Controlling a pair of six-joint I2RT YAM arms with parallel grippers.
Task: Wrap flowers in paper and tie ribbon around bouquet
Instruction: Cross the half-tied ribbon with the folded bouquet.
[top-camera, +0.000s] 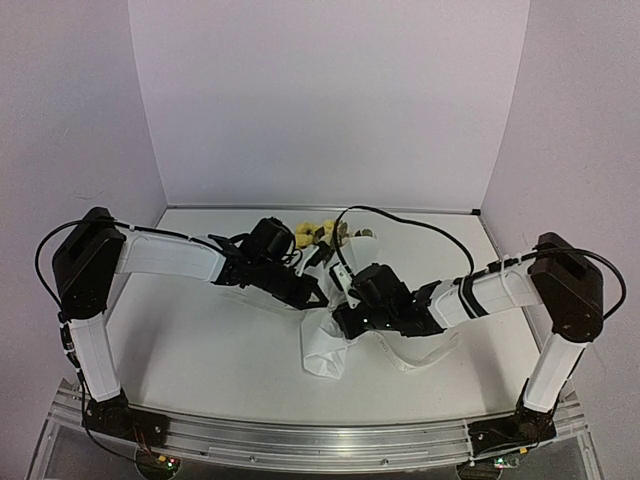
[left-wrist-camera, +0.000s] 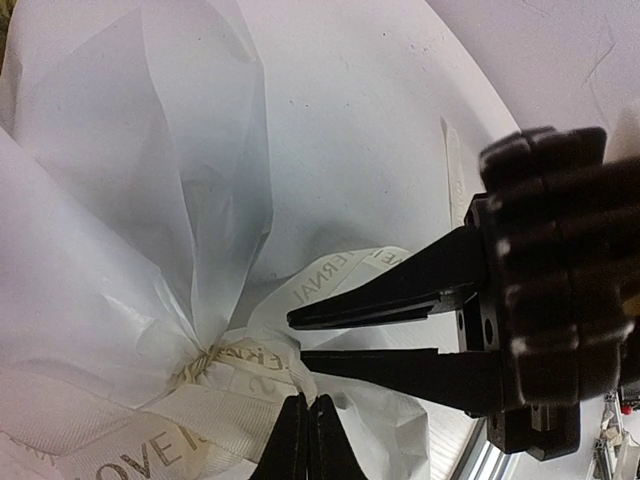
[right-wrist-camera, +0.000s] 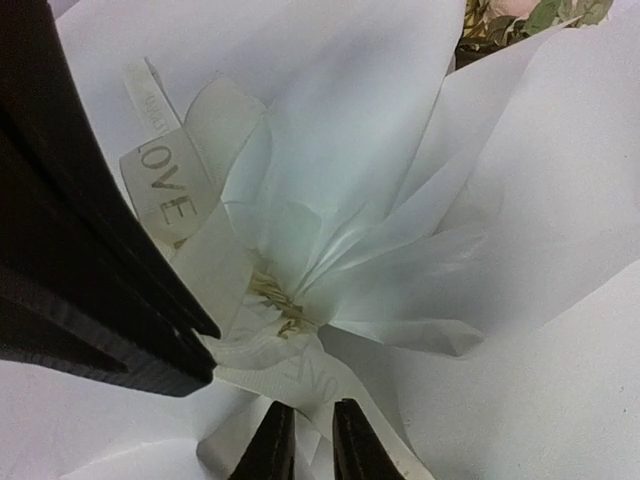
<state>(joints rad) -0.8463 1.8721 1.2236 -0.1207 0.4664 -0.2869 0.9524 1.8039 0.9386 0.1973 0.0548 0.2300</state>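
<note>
The bouquet lies at the table's middle, with yellow and cream flowers (top-camera: 312, 236) at its far end and the white paper (top-camera: 322, 352) gathered to a waist. The lettered ribbon (left-wrist-camera: 330, 275) is wound round that waist, and a loose end (top-camera: 415, 358) trails right. My left gripper (left-wrist-camera: 310, 400) is shut, its tips pinching the ribbon at the knot. My right gripper (right-wrist-camera: 313, 405) faces it from the other side. Its fingers stand a narrow gap apart with a ribbon strand (right-wrist-camera: 300, 375) running between them. In the right wrist view the flowers (right-wrist-camera: 520, 15) peek out at top right.
The two grippers meet almost tip to tip over the bouquet's waist (top-camera: 330, 305). White paper (right-wrist-camera: 500, 200) spreads under and around both. A black cable (top-camera: 400, 220) loops above the right arm. Lilac walls close the table's back and sides.
</note>
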